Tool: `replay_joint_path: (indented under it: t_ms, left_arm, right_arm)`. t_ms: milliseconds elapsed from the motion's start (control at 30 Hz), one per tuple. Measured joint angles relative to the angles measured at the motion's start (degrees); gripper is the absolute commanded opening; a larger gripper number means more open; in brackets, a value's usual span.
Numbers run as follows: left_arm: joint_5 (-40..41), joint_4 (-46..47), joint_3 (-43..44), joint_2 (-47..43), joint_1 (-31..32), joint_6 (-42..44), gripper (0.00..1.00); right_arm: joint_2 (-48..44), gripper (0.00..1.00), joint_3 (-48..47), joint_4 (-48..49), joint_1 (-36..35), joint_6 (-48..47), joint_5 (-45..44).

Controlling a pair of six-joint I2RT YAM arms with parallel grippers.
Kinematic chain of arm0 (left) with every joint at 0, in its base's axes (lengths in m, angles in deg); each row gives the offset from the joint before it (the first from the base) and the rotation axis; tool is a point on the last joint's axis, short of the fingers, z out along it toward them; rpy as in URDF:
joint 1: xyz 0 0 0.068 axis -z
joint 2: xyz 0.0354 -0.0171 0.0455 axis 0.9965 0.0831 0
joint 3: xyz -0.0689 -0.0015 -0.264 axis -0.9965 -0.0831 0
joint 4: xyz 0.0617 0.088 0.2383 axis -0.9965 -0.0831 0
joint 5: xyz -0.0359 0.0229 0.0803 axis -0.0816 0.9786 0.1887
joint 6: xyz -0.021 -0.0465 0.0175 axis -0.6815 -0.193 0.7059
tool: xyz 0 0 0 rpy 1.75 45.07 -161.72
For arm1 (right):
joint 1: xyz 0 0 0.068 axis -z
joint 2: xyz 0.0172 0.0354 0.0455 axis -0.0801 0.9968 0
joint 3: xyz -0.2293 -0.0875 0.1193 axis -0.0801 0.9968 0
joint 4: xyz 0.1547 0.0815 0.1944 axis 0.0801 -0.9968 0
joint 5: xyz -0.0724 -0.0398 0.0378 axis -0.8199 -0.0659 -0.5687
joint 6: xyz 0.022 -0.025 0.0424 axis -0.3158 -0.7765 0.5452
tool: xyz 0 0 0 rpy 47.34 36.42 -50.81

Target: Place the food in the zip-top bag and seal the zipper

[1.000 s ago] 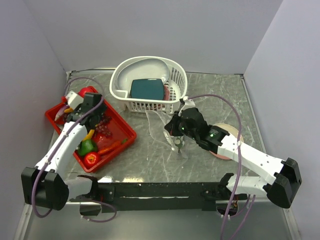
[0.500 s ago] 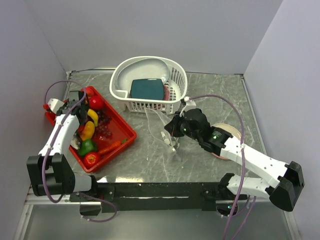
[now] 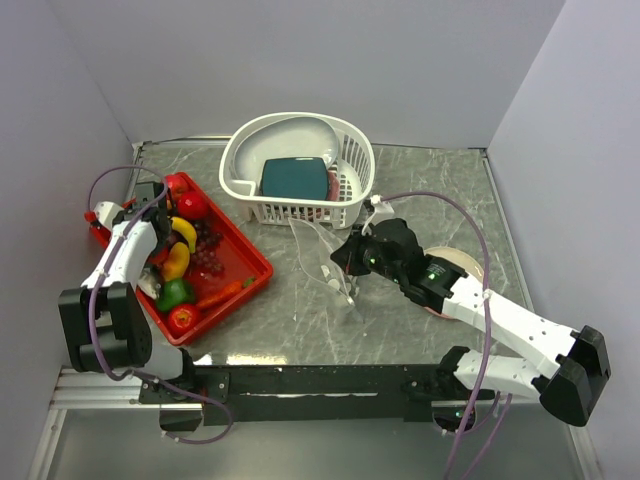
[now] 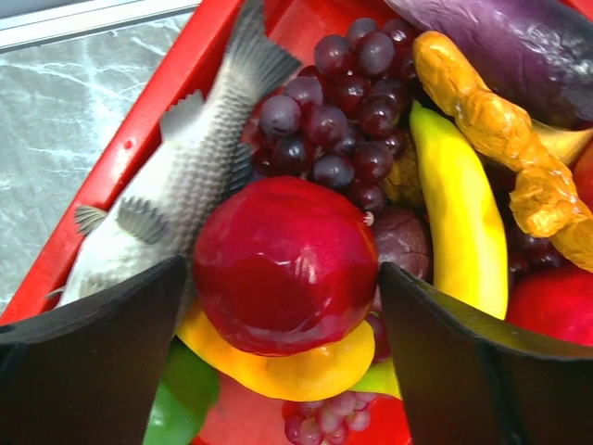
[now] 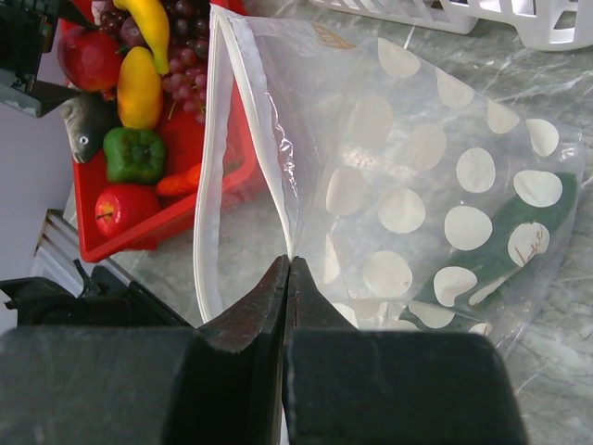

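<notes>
Pinch on the zip-top bag (image 5: 417, 185): right gripper (image 5: 287, 278) clamped, both fingers (image 5: 248, 317) pressed flat together on the white zipper (image 5: 264, 148) strip at one lip of the mouth. Mouth gaping, the other lip curving off just left of the fingertips. Spotted clear body fanning out ahead and to the right of the fingers, resting on the grey marbled table (image 5: 556, 371). Green patch with script lettering near its far right corner. Beyond the fingertips, past the bag, the white basket (image 5: 482, 14). Well off to the left of those fingers, the red tray (image 5: 120, 236), a green pepper (image 5: 134, 153) in it.

Over that tray, left gripper (image 4: 283, 278) released, fingers (image 4: 93, 362) spread wide, straddling a dark red pomegranate (image 4: 278, 264). Each finger just beside the pomegranate's flank; touching or not, cannot tell. Under the pomegranate, between the fingers, a yellow mango (image 4: 296, 371). Ahead of the fingertips, purple grapes (image 4: 343, 102). Beyond the left finger, a grey scaly fish (image 4: 176, 195) lying along the tray wall. Beyond the right finger, a yellow banana (image 4: 459, 213); further out, a knobbly orange piece (image 4: 500, 130) and a dark purple aubergine (image 4: 528, 46). Food heaped in the tray, well apart from the bag.
</notes>
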Motion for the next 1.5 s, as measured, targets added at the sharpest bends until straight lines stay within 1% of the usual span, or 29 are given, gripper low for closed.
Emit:
replay_joint_path:
  t_ms: [67, 100, 133, 200, 300, 500, 667, 800, 967, 1067, 1167, 1300, 1367, 1500]
  left_arm:
    - [-0.7, 0.5, 0.0, -0.1, 0.0, 0.3, 0.74]
    - [-1.0, 0.7, 0.0, -0.2, 0.0, 0.6, 0.68]
    - [-1.4, 0.9, -0.1, -0.5, 0.0, 1.0, 0.67]
    - [-2.4, 1.2, -0.7, -1.7, 0.0, 1.8, 0.6]
    - [-4.4, 1.2, -2.3, -6.2, 0.2, 3.5, 0.53]
    - [-8.9, 1.0, -4.4, -18.2, 1.1, 7.1, 0.44]
    - [-14.8, 2.1, -5.1, -26.5, 3.7, 10.3, 0.42]
    - [-18.2, 2.2, -3.4, -28.5, 12.7, 11.5, 0.42]
    - [-20.3, 3.4, 2.1, -25.6, 28.5, 11.1, 0.44]
    - [-23.0, 6.7, 3.6, -24.3, 35.3, 10.4, 0.44]
    - [-25.2, 10.5, 3.1, -23.8, 39.9, 9.0, 0.44]
    - [-28.2, 17.9, -1.1, -23.0, 44.7, 7.0, 0.45]
    - [-29.7, 21.2, -3.3, -21.5, 46.3, 6.3, 0.45]
    - [-30.4, 23.9, -5.9, -17.9, 47.8, 5.4, 0.46]
  right_arm:
    - [0.0, 0.0, 0.0, 0.0, 0.0, -0.1, 0.1]
    - [0.0, 0.0, 0.0, 0.0, 0.1, -0.1, 0.1]
    - [0.0, 0.0, 0.0, 0.0, 0.1, -0.1, 0.1]
    - [0.0, 0.0, 0.0, 0.0, 0.1, -0.1, 0.1]
    - [0.1, 0.0, 0.0, 0.0, 0.2, -0.1, 0.1]
    - [0.7, 0.0, 0.0, 0.2, 0.2, 0.0, 0.2]
    - [1.7, 0.0, 0.0, 0.9, 0.2, 0.4, 0.2]
    - [2.8, 0.0, -0.2, 1.8, -0.7, 1.3, -0.3]
    - [6.4, 0.0, -2.0, 1.7, -4.2, 2.6, -2.9]
    - [8.1, 0.0, -3.7, 1.3, -5.4, 3.5, -4.4]
    - [9.7, 0.0, -5.6, 0.7, -5.8, 4.3, -5.9]
    - [11.4, 0.0, -8.0, -0.5, -6.0, 5.1, -7.6]
    - [12.3, 0.0, -9.0, -0.7, -6.0, 5.6, -8.3]
    - [12.7, 0.0, -9.5, -2.4, -6.0, 6.4, -10.0]
